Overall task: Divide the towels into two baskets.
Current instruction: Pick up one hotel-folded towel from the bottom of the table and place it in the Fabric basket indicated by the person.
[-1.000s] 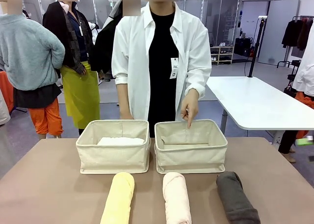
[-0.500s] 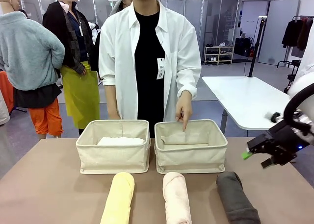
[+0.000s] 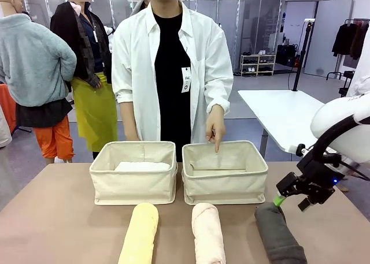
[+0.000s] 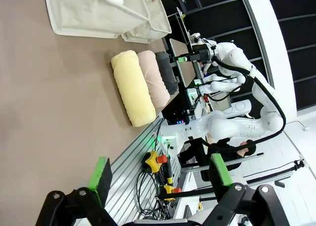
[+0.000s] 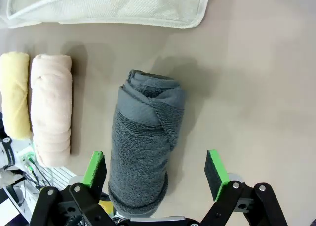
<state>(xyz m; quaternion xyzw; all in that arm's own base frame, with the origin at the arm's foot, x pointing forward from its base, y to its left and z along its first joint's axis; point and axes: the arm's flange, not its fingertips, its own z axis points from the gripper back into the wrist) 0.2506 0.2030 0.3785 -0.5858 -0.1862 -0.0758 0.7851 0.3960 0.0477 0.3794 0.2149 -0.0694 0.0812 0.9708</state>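
Progress: white towel (image 3: 141, 166) in left basket (image 3: 133, 186); yellow towel (image 3: 140, 232), pink towel (image 3: 208, 232), grey towel (image 3: 278, 232) before it; right gripper (image 3: 291, 201) open, empty.

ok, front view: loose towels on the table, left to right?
yellow towel → pink towel → grey towel

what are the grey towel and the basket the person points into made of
Grey towel: likely terry cotton, matte and fluffy; looped pile shows on the roll. Right basket: apparently cream canvas fabric, matte; soft walls, folded rim and visible seams, though the fibre is unclear.
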